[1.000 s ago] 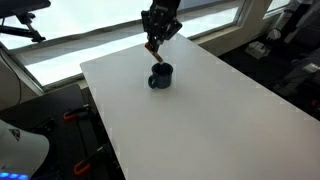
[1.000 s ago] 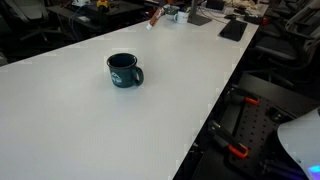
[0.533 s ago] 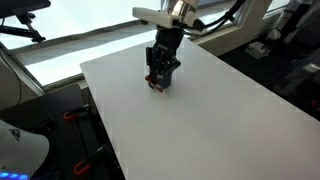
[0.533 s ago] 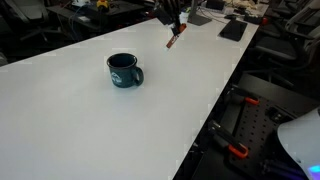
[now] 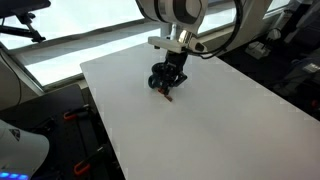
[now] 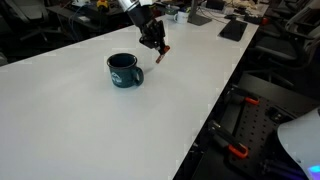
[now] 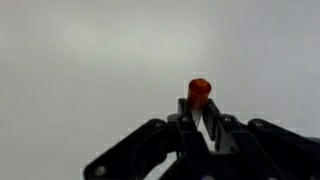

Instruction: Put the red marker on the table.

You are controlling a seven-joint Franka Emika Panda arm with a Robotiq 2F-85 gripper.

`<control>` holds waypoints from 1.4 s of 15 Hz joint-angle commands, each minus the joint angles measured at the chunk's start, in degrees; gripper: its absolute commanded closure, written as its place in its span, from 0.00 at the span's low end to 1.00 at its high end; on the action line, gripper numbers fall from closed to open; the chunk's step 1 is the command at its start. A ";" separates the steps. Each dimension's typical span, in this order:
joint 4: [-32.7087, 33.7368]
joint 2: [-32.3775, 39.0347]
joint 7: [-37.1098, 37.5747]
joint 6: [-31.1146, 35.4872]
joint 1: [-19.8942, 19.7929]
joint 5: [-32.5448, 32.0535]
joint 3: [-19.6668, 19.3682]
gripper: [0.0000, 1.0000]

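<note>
My gripper (image 5: pixel 166 84) is shut on the red marker (image 5: pixel 167 96) and holds it tip-down just above the white table (image 5: pixel 220 120), close beside the dark mug (image 6: pixel 124 70). In an exterior view the gripper (image 6: pixel 156 44) sits to the right of the mug with the marker (image 6: pixel 160 54) hanging below the fingers. In the wrist view the marker's round red end (image 7: pixel 199 92) pokes out between the black fingers (image 7: pixel 197 112), with only bare white table behind. In an exterior view the mug (image 5: pixel 155 78) is mostly hidden behind the gripper.
The table's edges run close to the left and back. Dark clutter and a black flat object (image 6: pixel 232 30) lie at the far end of the table. A window ledge (image 5: pixel 60 50) runs behind the table.
The arm has come down and moved over the table with the marker in its grip. It now hangs low next to the mug, close to the tabletop.
</note>
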 commanded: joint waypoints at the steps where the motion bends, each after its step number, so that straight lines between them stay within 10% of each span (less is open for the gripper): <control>1: 6.68 6.44 0.55 -0.84 1.16 -0.71 -0.20 0.95; 2: 7.92 7.70 0.30 -0.91 1.23 -0.47 -0.17 0.95; 3: 9.02 8.77 -0.04 -0.88 1.16 0.03 -0.03 0.59; 4: 5.99 6.70 -0.09 -0.12 0.91 0.09 -0.12 0.80; 7: 8.24 8.91 -0.16 -0.12 0.98 0.14 -0.12 0.59; 21: 8.54 9.04 -0.17 -0.12 0.99 0.14 -0.13 0.59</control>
